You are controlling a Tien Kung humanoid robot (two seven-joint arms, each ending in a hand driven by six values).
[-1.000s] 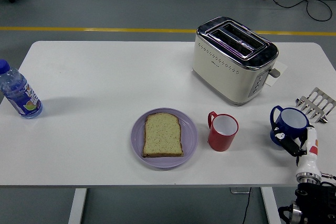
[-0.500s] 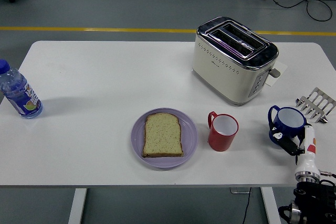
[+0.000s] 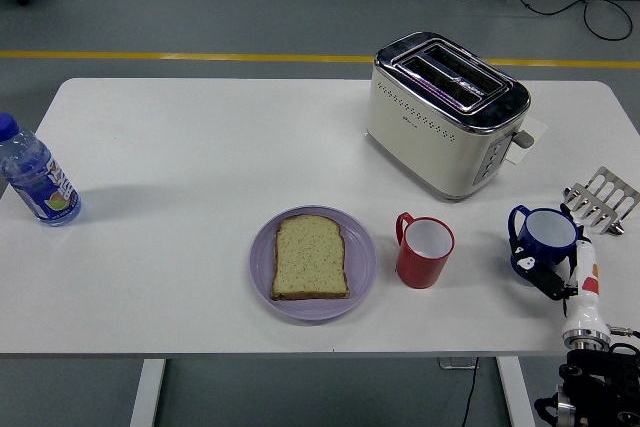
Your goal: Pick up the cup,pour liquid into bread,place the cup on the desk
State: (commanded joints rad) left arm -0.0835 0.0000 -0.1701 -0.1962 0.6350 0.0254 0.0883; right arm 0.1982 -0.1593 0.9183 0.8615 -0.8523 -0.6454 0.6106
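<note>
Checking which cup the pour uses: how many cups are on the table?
2: a red cup right of the bread plate, and a blue cup near the right edge, held by the right hand.

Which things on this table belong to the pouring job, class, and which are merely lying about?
Belong to the job:
- blue cup, grasped by the right hand
- bread on the purple plate

Lying about:
- red cup, beside the plate
- toaster
- water bottle, far left
- metal rack, right edge
</note>
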